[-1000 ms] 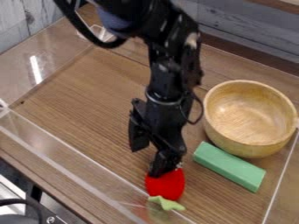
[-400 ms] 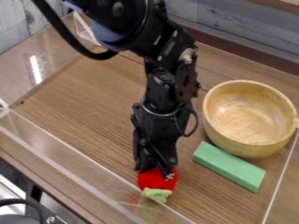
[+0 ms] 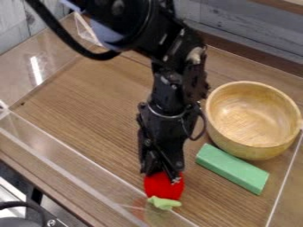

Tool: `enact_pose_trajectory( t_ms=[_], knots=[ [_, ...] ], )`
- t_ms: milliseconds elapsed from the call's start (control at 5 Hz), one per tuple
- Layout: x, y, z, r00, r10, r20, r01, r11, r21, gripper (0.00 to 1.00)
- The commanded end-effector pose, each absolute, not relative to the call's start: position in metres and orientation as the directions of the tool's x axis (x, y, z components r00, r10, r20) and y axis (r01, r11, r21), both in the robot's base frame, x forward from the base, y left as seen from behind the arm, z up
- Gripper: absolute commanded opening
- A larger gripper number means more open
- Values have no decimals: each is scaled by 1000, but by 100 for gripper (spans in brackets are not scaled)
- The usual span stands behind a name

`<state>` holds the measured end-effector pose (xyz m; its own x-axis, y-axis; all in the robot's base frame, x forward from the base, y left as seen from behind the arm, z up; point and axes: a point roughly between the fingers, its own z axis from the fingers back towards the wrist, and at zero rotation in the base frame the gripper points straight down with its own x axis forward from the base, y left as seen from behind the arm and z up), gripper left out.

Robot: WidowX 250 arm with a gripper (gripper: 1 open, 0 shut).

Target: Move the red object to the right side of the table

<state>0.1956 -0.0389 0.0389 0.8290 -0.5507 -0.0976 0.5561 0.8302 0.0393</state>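
A brown wood-grain desk [image 3: 83,102] edged with low clear acrylic walls is seen from a raised corner view. A black robot arm reaches down from the far left, its wrist pointing straight down at the near edge of the desk. The jaws are lowered over the red object [image 3: 165,186], a small red toy fruit that lies near the front acrylic wall, a little left of the desk's middle line; its pale green leafy stem [image 3: 164,203] points toward the viewer. The gripper [image 3: 165,174] is seen with its jaws drawn in close around the top of the fruit, nearly together, and they appear to be pressed against it, though the contact itself is partly hidden by the wrist, so a firm hold cannot be confirmed. The fruit rests on the desk and is not lifted. To the right, a green rectangular block [image 3: 232,168] lies just beside the arm, and beyond it, farther right and farther back, a round wooden bowl [image 3: 253,118] stands empty. The step in hand is judged to be the grasp, with the carry not yet begun. For the next move, the grip would need to be secured, the fruit raised clear of the block, and then carried rightward past block and bowl to be set down on bare wood at the right side.
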Motion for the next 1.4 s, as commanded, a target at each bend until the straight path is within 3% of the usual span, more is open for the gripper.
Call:
enact_pose_trajectory(
  t_ms=[0,200,400,1000,1200],
  knots=[
    [195,-42,44,792,-608,-55,611,790,58,0],
    [192,-52,44,773,-632,-51,634,771,58,0],
    [189,-57,43,755,-653,-51,655,753,62,100],
    [201,-90,23,757,-650,-72,653,756,38,100],
    [198,-87,24,742,-667,-68,670,742,37,0]
  ],
)
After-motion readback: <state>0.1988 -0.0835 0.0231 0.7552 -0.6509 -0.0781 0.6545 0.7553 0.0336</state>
